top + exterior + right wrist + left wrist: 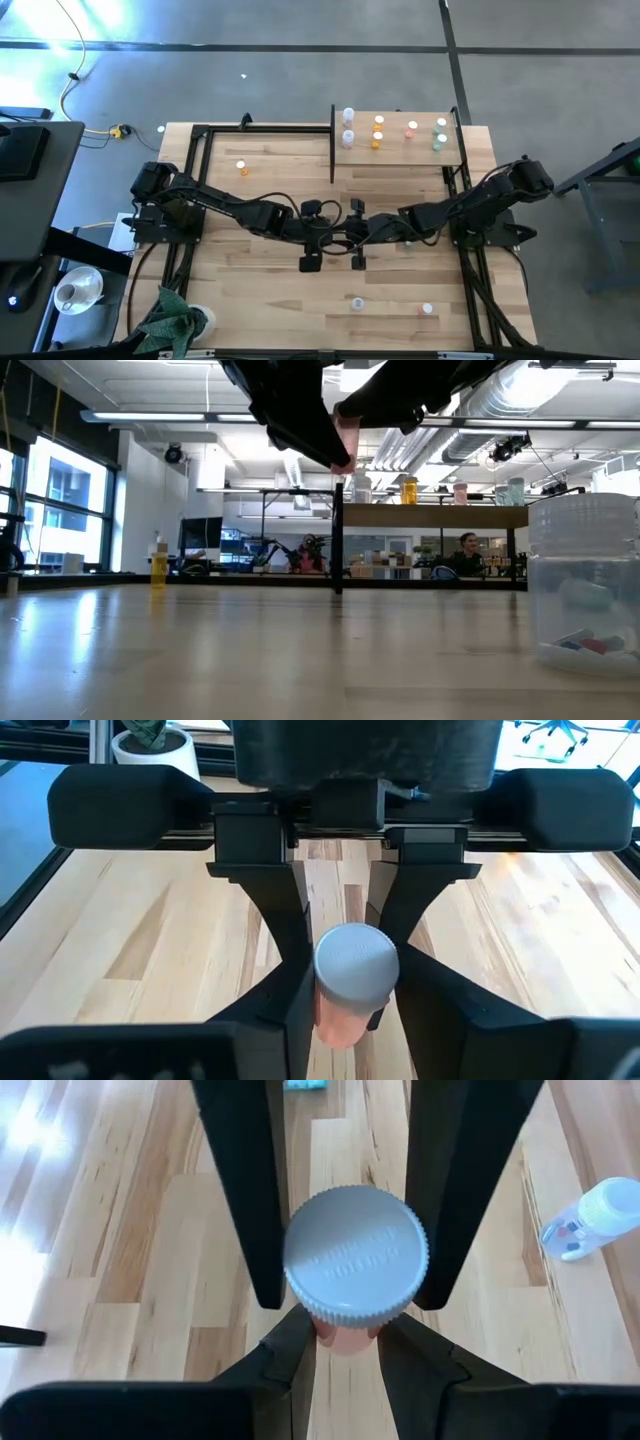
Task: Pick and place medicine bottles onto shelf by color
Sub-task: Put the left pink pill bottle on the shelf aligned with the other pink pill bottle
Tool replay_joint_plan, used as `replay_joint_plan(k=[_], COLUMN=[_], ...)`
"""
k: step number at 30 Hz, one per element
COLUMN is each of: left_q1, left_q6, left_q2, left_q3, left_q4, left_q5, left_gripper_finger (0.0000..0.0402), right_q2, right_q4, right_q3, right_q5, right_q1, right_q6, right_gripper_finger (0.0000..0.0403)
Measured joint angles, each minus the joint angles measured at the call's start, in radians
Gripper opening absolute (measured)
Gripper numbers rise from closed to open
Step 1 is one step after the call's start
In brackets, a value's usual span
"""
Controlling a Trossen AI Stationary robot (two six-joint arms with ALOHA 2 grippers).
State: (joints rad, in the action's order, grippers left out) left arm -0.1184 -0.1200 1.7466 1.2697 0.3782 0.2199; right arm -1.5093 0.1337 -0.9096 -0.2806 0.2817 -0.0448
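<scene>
A pink-red bottle (345,1335) with a white cap (356,1258) is held in mid-air over the middle of the table, between both grippers. My left gripper (325,232) comes from the table's left and my right gripper (348,232) from its right; their fingertips meet at the bottle. In the low view the bottle (346,448) is high above the tabletop. The shelf (420,155) at the far right carries white, orange, pink and green bottles standing upright. My left gripper pinches the bottle's pink body (330,1338) just under the cap between its two fingers (292,1348). It comes slanting down from the table's left. The bottle is lifted clear of the table. My right gripper's fingers (262,1230) lie against opposite sides of the white cap's ribbed rim (292,1270). It comes from the table's right, facing the left gripper. The pink body (335,1015) shows below the cap between its fingers.
An orange bottle (242,168) stands at the table's far left. Two bottles (357,303) (427,309) stand near the front edge; one, clear, shows close in the low view (588,585). Black frame rails (332,145) edge the shelf. A person (468,545) sits beyond the table.
</scene>
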Motion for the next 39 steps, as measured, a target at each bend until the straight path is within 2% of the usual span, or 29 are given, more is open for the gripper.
replay_joint_plan(k=[16,19,24,29,33,39], left_q1=[-0.001,-0.001,0.0,0.002,0.001,-0.008], left_q6=[-0.02,-0.024,-0.026,-0.026,-0.045,-0.061], left_q2=[0.001,0.002,0.007,0.008,-0.001,-0.011], left_q3=[-0.001,-0.001,-0.001,-0.001,-0.001,0.0], left_q4=[-0.013,-0.015,-0.027,0.019,0.047,0.094], left_q5=[0.043,0.046,0.053,0.046,0.046,0.046], left_gripper_finger=[0.009,0.0106,0.0156,0.0189,0.0192,0.0186], right_q2=[0.002,0.002,0.0,0.009,0.063,0.205], right_q4=[-0.008,-0.011,-0.032,-0.051,-0.129,-0.319], right_q3=[-0.002,-0.002,0.0,0.0,0.0,0.0], right_q5=[-0.001,-0.002,0.0,-0.013,-0.076,-0.258], right_q1=[0.0,0.0,-0.001,-0.001,-0.001,0.009], right_q6=[0.001,0.0,0.0,0.0,0.0,-0.059], right_gripper_finger=[0.0104,0.0104,0.0103,0.0103,0.0103,0.0103])
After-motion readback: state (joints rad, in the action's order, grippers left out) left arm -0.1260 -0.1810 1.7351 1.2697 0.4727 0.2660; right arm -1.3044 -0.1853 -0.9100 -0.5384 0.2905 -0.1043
